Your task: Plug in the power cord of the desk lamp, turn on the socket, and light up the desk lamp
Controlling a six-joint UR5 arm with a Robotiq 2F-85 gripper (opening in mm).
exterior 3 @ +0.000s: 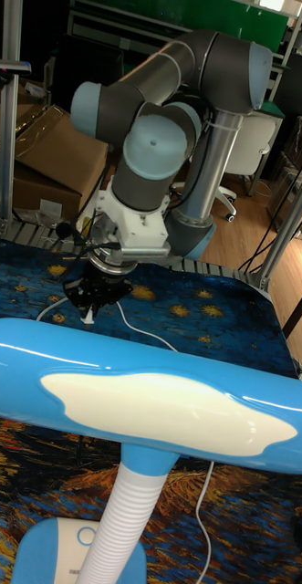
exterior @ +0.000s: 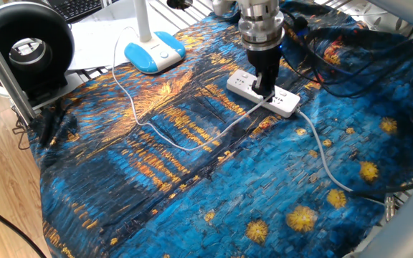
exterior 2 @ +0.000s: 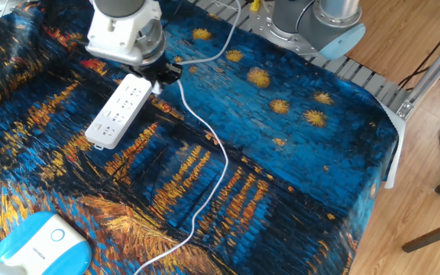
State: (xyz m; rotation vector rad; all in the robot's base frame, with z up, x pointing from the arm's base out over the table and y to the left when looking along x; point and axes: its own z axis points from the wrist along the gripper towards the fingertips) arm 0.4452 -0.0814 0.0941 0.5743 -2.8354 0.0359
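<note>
The socket (exterior: 247, 87) is a long white power strip lying on the blue painted cloth, also seen in the other fixed view (exterior 2: 118, 111). My gripper (exterior: 266, 84) hangs by its right end, shut on the small white plug (exterior 2: 157, 86) of the power cord (exterior 2: 218, 163). The cord trails across the cloth (exterior: 165, 140) back to the desk lamp (exterior: 154, 51), whose blue-and-white base stands at the cloth's far corner. In the tall fixed view the lamp's blue head (exterior 3: 151, 392) fills the foreground, and the gripper (exterior 3: 89, 306) shows behind it with the plug under its fingers.
A black round fan-like device (exterior: 27, 46) stands by a metal post (exterior: 2, 64) at the left. The strip's thick white cable (exterior: 323, 156) runs toward the cloth's near right edge. Black cables (exterior: 335, 72) lie behind the strip. A keyboard (exterior: 77, 7) and papers sit at the back.
</note>
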